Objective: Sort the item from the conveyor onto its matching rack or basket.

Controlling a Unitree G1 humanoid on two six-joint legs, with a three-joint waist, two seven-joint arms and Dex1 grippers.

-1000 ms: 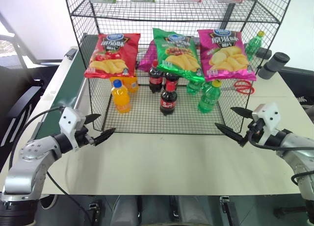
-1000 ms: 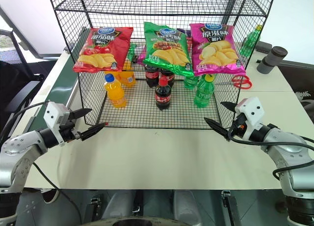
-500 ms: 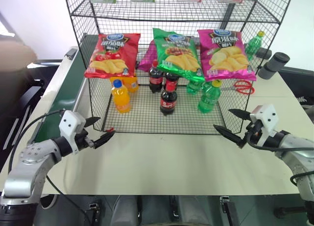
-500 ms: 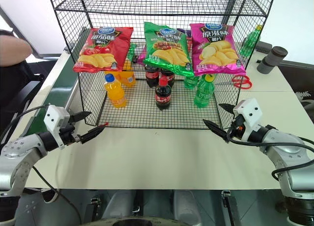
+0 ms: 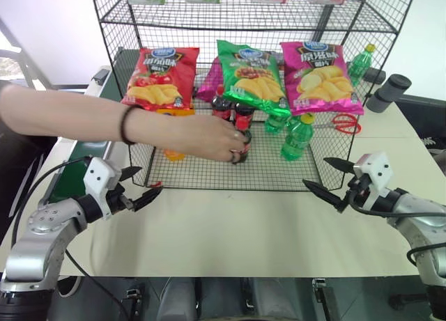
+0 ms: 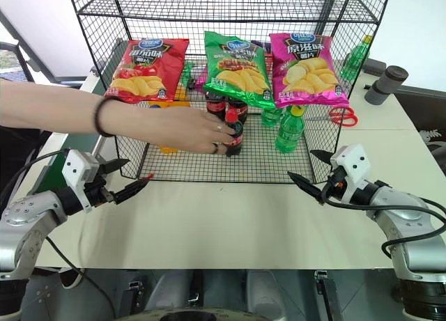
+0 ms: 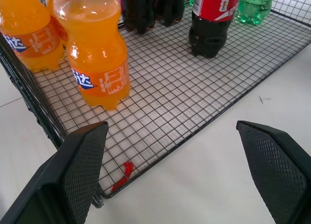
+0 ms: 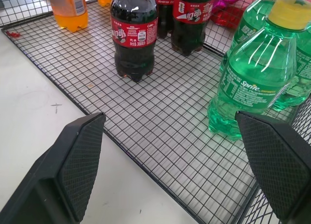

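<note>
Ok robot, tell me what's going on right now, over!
Left pincer and right pincer open, empty. Person's hand on front cola bottle in black rack. Arm across rack front.

Glossy plastic cola bottle (image 8: pixel 133 35) stands on black wire-grid rack (image 8: pixel 165 131); table (image 5: pixel 244 223) matt.

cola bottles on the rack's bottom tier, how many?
3. The front cola bottle stands mid-shelf, under a person's hand. Two more cola bottles stand side by side behind it, under the green chip bag. More may be hidden.
</note>
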